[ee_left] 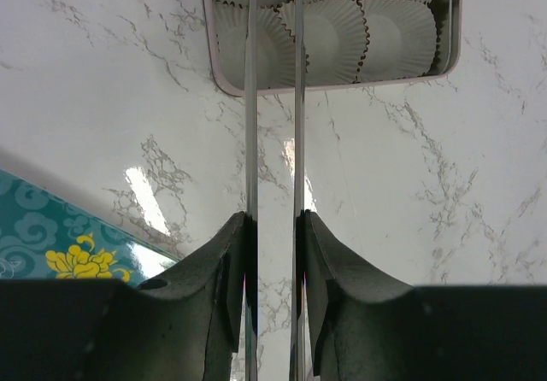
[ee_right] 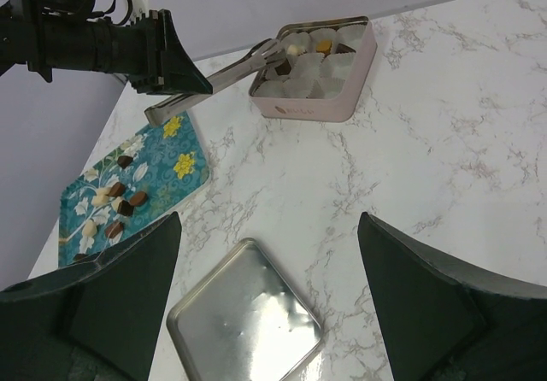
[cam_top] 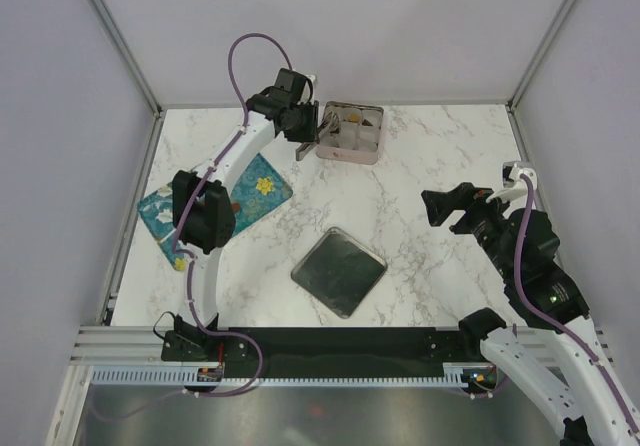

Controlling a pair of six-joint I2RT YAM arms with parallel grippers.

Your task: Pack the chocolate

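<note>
While the right pincer (ee_right: 269, 227) gapes, the left pincer (ee_left: 273, 223) grips tongs (ee_right: 224, 77).

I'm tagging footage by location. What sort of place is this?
Probably a robotics lab test booth: a left arm and right arm bolted to a rail, plain pale walls in a metal frame, and a marble-look tabletop.

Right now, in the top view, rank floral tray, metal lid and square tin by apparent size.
Largest: floral tray, partly hidden.
Then metal lid and square tin: they look alike, so unranked.
</note>
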